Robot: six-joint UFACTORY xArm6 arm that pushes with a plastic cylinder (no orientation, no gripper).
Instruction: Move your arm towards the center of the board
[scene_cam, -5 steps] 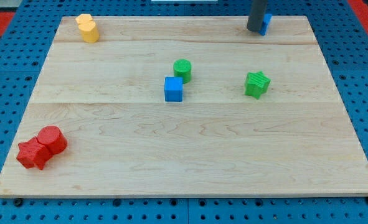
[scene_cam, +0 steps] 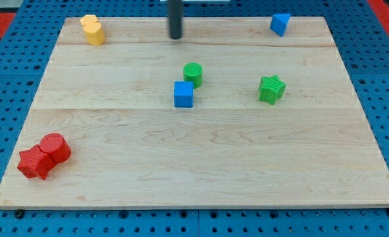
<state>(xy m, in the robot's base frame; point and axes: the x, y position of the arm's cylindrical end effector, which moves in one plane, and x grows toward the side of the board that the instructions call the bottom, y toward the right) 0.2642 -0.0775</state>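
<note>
My tip [scene_cam: 176, 37] is near the view's top, just left of the board's middle line. It stands above the green cylinder [scene_cam: 193, 73] and the blue cube [scene_cam: 183, 94], which sit close together near the board's centre, and it touches no block. A green star-shaped block [scene_cam: 272, 89] lies to their right.
The wooden board [scene_cam: 201, 158] rests on a blue pegboard. A small blue block [scene_cam: 280, 24] sits at the top right edge. Two yellow blocks [scene_cam: 92, 29] sit at the top left. A red cylinder [scene_cam: 54, 147] and a red star-shaped block [scene_cam: 34, 162] sit at the bottom left.
My tip has moved left along the top of the board, away from the small blue block at the top right. No block has moved.
</note>
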